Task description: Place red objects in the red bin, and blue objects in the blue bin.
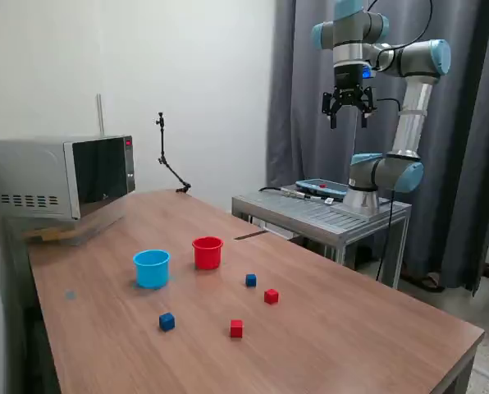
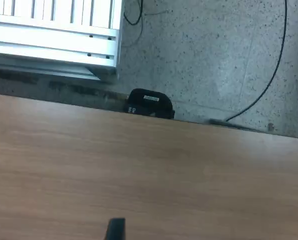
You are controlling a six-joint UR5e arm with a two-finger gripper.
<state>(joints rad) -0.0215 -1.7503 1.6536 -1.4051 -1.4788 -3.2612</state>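
1. Microwave oven, grey metal with a dark glass door, stands at the far end of the brown wooden bench, well apart from the cups.
2. Light blue round plastic cup, the blue bin, stands upright on the bench; nothing can be seen inside it from this angle.
3. Dark blue small cube lies near the light blue cup, toward the front edge of the bench and clear of it.
4. Red round plastic cup, the red bin, stands just beside the light blue cup on the exterior view's right.
5. Red small cube lies further from the light blue cup than the first blue cube does.
6. A second dark blue cube and a second red cube lie near each other, beyond the red cup as seen from the light blue cup.
7. The gripper hangs high, well apart from the light blue cup, its jaws spread and holding nothing.
8. Judged so, sorting has not begun: all four cubes remain to be binned.
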